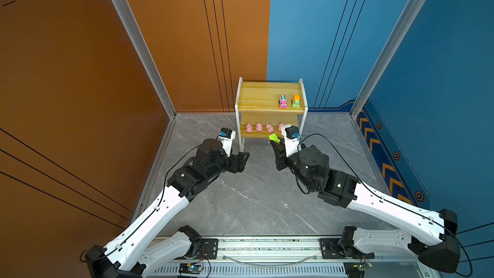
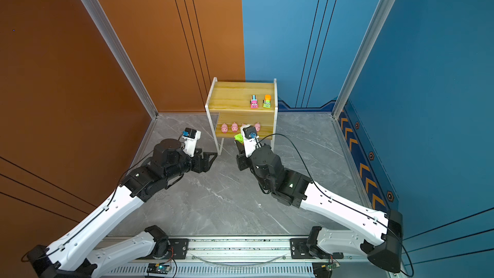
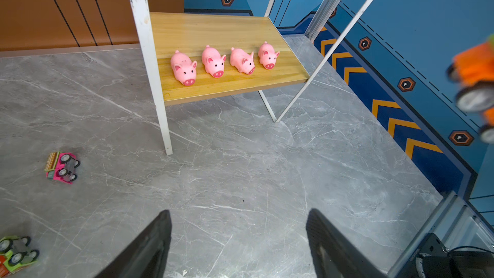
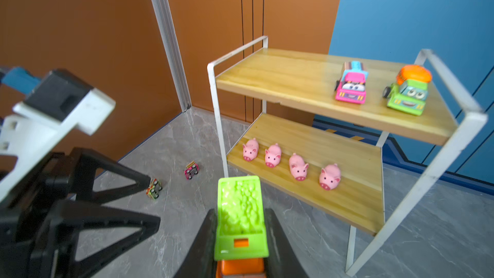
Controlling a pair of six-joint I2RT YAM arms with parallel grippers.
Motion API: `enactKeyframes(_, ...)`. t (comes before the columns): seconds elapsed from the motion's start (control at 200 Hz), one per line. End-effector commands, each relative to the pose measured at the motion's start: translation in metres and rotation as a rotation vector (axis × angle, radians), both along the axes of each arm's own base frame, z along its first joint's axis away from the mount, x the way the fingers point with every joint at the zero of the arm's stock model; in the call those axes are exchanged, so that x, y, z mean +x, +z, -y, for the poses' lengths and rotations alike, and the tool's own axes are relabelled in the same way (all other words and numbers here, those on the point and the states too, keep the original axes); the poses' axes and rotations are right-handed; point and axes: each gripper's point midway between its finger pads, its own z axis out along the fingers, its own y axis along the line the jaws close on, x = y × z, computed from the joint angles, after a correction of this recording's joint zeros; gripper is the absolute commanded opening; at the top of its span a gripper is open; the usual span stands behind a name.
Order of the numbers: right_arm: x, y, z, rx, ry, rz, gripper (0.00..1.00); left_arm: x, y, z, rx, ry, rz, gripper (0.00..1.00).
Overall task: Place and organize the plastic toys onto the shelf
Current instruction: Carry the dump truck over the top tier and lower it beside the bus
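Floor carries the shelf. Right fingers grip a green car before it, likely to join two parked cars on the top board. Left fingers hang open near two tipped cars. Four pigs share the lower board.

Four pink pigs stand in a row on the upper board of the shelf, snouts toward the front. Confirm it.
Not right: the four pink pigs stand in a row on the lower board of the shelf, snouts toward the front. The right wrist view shows it.
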Motion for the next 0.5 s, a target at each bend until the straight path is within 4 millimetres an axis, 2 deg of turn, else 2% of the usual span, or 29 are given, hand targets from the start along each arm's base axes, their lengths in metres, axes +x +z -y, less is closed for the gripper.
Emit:
enactKeyframes(0.0, 0.017, 0.013, 0.008, -0.058, -0.083, -0.018, 0.21, 0.000, 0.007, -0.007, 0.030, 0.019, 0.030, 0.80)
enactKeyframes(0.205, 0.054, 0.042, 0.003, -0.042, -0.181, -0.024, 0.21, 0.000, 0.005, -0.010, 0.052, 0.021, 0.041, 0.80)
enactKeyframes(0.4, 0.086, 0.051, -0.003, -0.045, -0.273, -0.033, 0.21, 0.000, 0.003, -0.014, 0.088, 0.023, 0.060, 0.80)
enactKeyframes(0.45, 0.093, 0.045, -0.004, -0.059, -0.295, -0.044, 0.22, 0.000, 0.004, -0.016, 0.093, 0.023, 0.070, 0.81)
enactKeyframes(0.465, 0.094, 0.055, -0.004, -0.040, -0.299, -0.033, 0.21, -0.001, 0.004, -0.016, 0.094, 0.022, 0.073, 0.81)
enactKeyframes(0.496, 0.099, 0.056, -0.005, -0.039, -0.307, -0.033, 0.22, -0.001, 0.003, -0.016, 0.095, 0.020, 0.079, 0.81)
